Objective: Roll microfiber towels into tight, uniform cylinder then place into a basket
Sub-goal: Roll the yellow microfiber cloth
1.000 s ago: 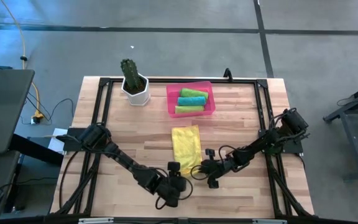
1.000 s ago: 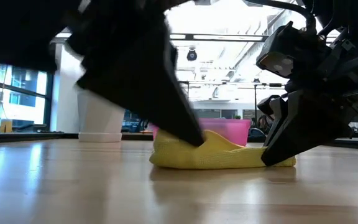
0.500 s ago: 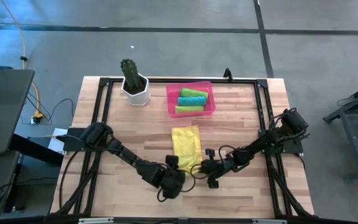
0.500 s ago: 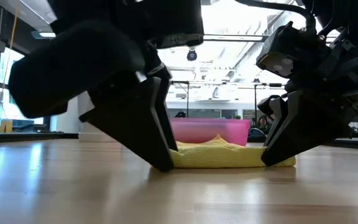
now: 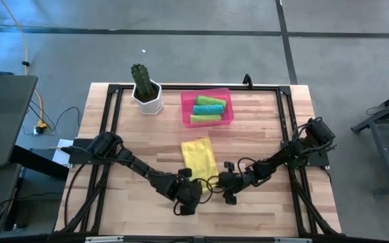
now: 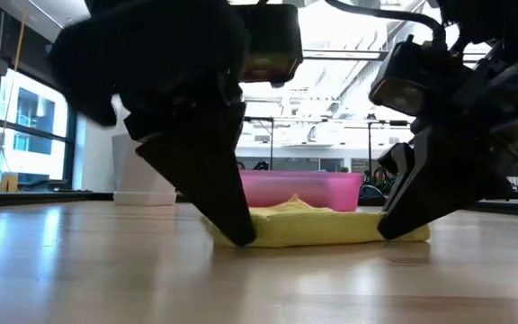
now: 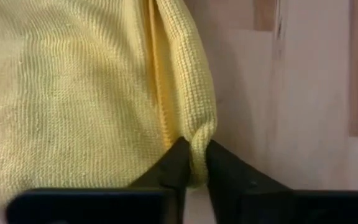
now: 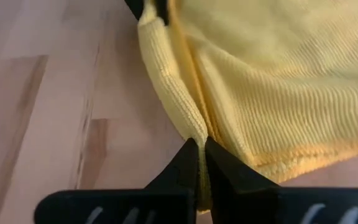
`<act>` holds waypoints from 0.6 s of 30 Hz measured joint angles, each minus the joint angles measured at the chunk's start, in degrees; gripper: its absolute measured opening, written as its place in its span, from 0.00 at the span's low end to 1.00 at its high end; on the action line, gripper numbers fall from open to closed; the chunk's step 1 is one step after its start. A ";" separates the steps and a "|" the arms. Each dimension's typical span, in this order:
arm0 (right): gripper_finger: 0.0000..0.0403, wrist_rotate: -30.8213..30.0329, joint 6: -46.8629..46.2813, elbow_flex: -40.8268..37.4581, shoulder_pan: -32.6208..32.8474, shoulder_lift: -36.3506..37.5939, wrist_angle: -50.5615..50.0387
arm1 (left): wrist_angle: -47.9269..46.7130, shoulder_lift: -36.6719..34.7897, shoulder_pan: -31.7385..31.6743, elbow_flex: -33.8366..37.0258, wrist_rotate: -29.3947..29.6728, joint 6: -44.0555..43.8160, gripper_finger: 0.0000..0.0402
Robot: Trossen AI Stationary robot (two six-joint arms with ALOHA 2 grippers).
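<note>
A yellow microfiber towel [image 5: 200, 158] lies flat on the wooden table, folded in layers, in front of the pink basket [image 5: 185, 108]. In the basket lie two lime green rolls and one teal roll [image 5: 208, 109]. My left gripper [image 5: 193, 183] is shut on the towel's near left corner and my right gripper [image 5: 217, 182] on its near right corner. In the low view the left gripper [image 6: 241, 239] and right gripper [image 6: 388, 234] stand at the two ends of the towel [image 6: 322, 227]. My left gripper pinches a thick fold at the towel's near left corner [image 7: 199, 138] between its two fingers. The fingers slant down from the near left. The rest of the towel lies on the table. My right gripper pinches the folded near edge at the towel's right corner [image 8: 194, 127] between its two fingers, several layers together. The fingers slant down from the table's right. The towel rests on the table, its near edge slightly raised between the two grippers.
A white pot with a green cactus [image 5: 146, 91] stands at the far left, beside the basket. A black frame [image 5: 110, 121] runs along the table's edges. Bare wood lies to the left and right of the towel.
My left gripper has moved from the near edge toward the towel's near left corner, come down and shut on it. The bulge at the towel's left end has flattened, and the towel has shifted slightly toward the table's left. My right gripper has kept its hold.
</note>
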State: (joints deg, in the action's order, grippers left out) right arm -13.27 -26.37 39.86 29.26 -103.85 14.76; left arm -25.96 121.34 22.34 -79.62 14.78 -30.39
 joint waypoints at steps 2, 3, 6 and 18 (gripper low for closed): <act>0.00 0.46 -2.16 0.00 0.02 -0.02 0.21 | 0.56 0.00 -0.06 -0.04 -2.16 -2.96 0.04; 0.00 1.24 -3.37 0.00 0.02 -0.02 0.47 | 1.03 0.00 -0.08 -0.03 -3.47 -4.53 0.02; 0.00 5.23 -6.50 0.00 -0.26 -0.07 2.58 | 2.65 0.04 -0.05 0.00 -6.63 -8.68 0.03; 0.00 19.01 -17.33 3.04 -4.50 -0.31 3.81 | 3.89 -0.84 0.17 0.24 -12.81 -16.21 0.01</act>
State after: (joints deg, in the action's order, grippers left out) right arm 5.74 -43.71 42.89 24.75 -104.16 18.57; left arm -22.06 120.50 22.51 -79.37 1.96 -46.59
